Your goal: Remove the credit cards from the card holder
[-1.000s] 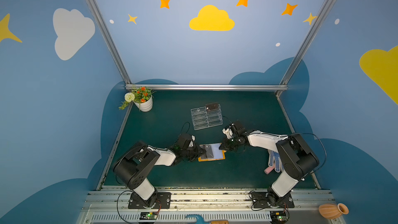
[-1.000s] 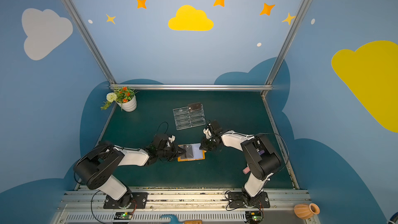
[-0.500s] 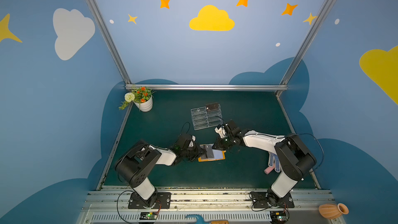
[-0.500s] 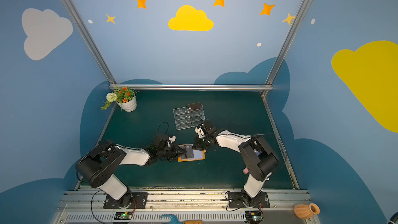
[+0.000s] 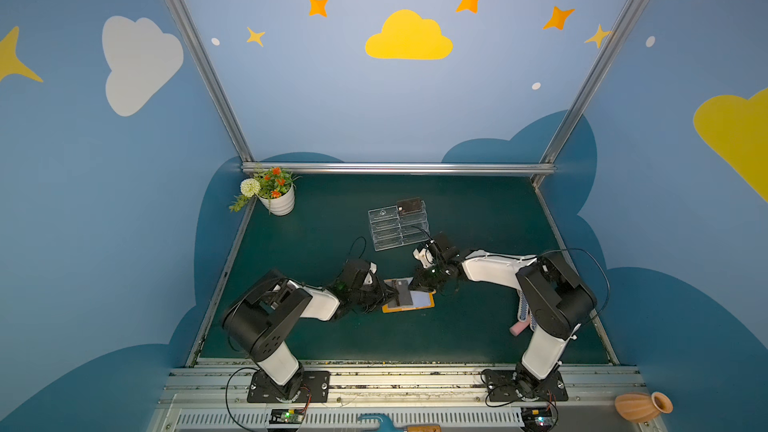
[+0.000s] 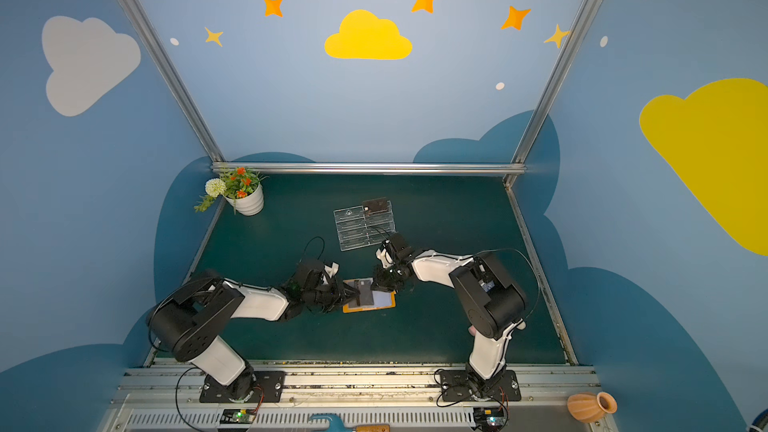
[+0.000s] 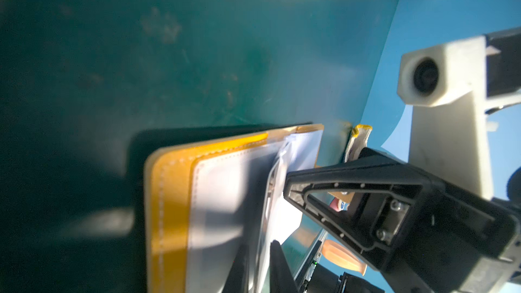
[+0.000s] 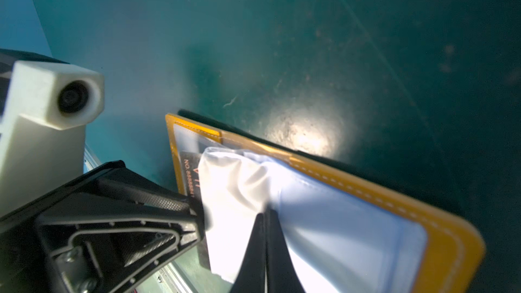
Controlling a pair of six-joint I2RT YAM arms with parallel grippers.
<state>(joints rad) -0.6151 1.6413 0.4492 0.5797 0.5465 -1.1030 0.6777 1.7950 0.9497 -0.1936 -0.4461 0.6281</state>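
Down at the left pincer (image 7: 258,266), the two black fingers stand a sliver apart with the edge of a clear plastic sleeve (image 7: 222,193) running between them. Can't tell if they're actually pinching it. The right pincer (image 8: 265,221) has its jaws pressed flat together, tips right where the floppy, glossy sleeve plastic puckers into a ridge. Whether any of it is caught in there, no idea.

Both pincers are hard black plastic with triangular cut-out fingers, and they come in from opposite sides over the card holder (image 5: 420,301). That's an orange-yellow leathery booklet with rounded corners and pale stitching round the edge. It lies open and flat on the tabletop (image 5: 332,334), long axis left-to-right in both top views.

One credit card (image 8: 191,173), thin, dark and rectangular with pale print, sits on the holder's left half. Its long axis runs front-to-back, across the holder's.

The tabletop is matte dark green, a bit scuffed. Further back is a clear acrylic tiered stand (image 5: 395,228) with a second credit card (image 5: 409,204) at its far right corner.
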